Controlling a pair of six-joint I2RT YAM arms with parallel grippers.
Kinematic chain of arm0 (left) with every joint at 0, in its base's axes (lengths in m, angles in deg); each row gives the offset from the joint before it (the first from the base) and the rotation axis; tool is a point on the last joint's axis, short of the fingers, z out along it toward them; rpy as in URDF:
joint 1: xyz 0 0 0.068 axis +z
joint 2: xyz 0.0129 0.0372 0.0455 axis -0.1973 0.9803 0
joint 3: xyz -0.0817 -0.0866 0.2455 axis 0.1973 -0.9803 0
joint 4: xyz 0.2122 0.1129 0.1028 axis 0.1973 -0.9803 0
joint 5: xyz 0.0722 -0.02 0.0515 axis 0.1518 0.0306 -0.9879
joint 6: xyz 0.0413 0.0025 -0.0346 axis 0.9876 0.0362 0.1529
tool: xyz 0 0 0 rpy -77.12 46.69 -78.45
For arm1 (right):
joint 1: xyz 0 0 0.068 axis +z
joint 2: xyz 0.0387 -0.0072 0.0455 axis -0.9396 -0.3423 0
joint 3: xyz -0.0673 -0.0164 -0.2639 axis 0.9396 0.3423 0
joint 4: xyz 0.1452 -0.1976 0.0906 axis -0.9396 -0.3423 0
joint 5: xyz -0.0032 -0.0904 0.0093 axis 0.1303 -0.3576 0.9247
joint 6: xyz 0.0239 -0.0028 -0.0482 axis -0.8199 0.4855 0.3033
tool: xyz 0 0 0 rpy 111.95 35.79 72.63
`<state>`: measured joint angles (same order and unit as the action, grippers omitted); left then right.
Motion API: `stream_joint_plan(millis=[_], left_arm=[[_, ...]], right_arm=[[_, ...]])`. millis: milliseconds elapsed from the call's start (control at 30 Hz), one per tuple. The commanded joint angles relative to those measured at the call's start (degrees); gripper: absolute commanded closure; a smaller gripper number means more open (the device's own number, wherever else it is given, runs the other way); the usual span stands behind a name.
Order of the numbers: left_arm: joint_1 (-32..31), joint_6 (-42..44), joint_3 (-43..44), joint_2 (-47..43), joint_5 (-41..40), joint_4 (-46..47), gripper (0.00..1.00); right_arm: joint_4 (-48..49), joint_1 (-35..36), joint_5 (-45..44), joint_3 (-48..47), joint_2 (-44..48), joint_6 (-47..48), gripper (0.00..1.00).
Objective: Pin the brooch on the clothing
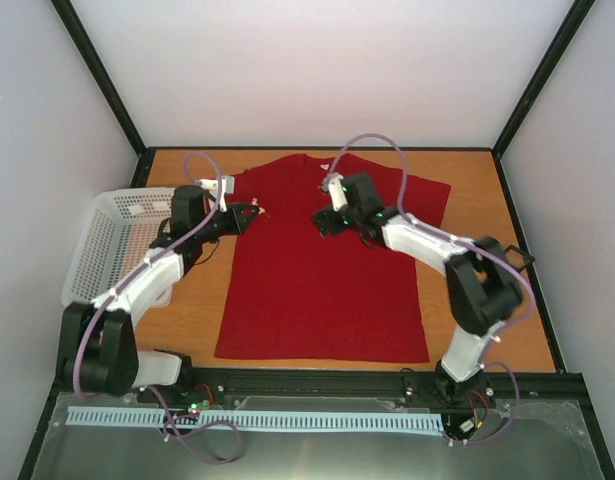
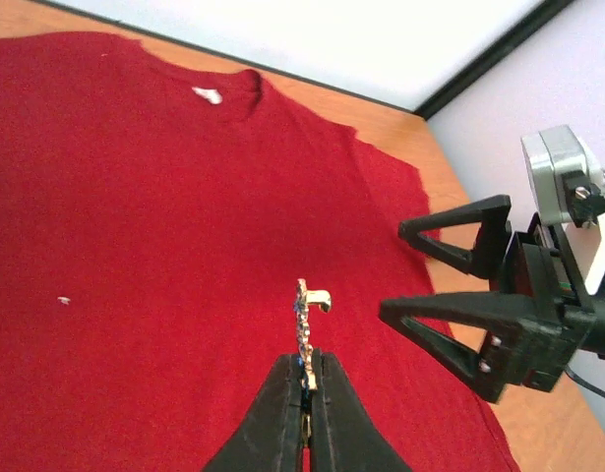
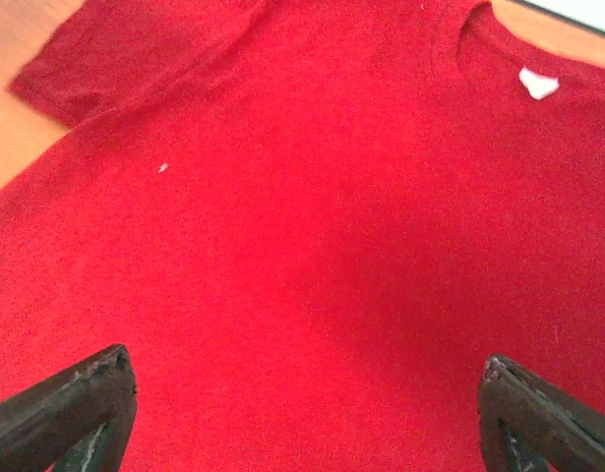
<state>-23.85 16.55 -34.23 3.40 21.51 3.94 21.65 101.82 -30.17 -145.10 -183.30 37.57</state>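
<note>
The left claw (image 2: 307, 369) is pressed together on the lower end of the brooch (image 2: 306, 313). The brooch's long axis runs from the tips toward 12 o'clock, its small hook turned to 3. It sits over the chest of the flat-lying shirt (image 2: 135, 197); contact with the cloth cannot be told. The right claw (image 2: 395, 270), spread wide and empty, faces the brooch from 3 o'clock, near but apart. Only the left wrist view shows the brooch clearly. The right wrist view shows bare cloth, with the label (image 3: 538, 84) at 2 o'clock.

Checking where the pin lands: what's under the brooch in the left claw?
Plain red T-shirt fabric lies below the brooch in the left claw. The table under that fabric is hidden.
</note>
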Motion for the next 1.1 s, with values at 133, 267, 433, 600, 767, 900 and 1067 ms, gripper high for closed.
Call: stream_joint_plan(millis=[133, 267, 433, 600, 767, 900, 1067], left_arm=[[5.5, 0.4, 10.9, 15.1, 2.8, 5.8, 0.99], [6.3, 1.1, 12.9, 19.3, 2.9, 6.6, 0.99], [6.4, 1.6, 14.4, 21.4, 0.7, 7.7, 0.99], [6.4, 0.7, 16.1, 24.6, 1.1, 9.7, 0.99], [6.5, 1.0, 19.2, 28.2, 1.0, 9.8, 1.00], [6.6, 1.9, 22.7, 30.8, 0.8, 9.2, 0.99], [6.8, 2.2, 26.5, 34.5, 1.8, 7.6, 0.99]], right_arm=[[-1.8, -0.4, -1.7, -26.1, -24.7, 11.1, 0.15], [-11.1, -0.3, -1.9, -44.0, -38.3, 11.4, 0.25], [-20.9, -0.2, -2.1, -63.5, -51.1, 10.6, 0.26], [-24.0, -0.2, -3.6, -71.2, -56.6, 10.9, 0.26], [-26.2, -0.3, -3.5, -72.2, -58.6, 11.2, 0.30], [-28.0, -0.4, -2.6, -73.1, -60.4, 11.0, 0.32], [-30.5, -1.1, 0.1, -74.9, -62.3, 9.5, 0.48]])
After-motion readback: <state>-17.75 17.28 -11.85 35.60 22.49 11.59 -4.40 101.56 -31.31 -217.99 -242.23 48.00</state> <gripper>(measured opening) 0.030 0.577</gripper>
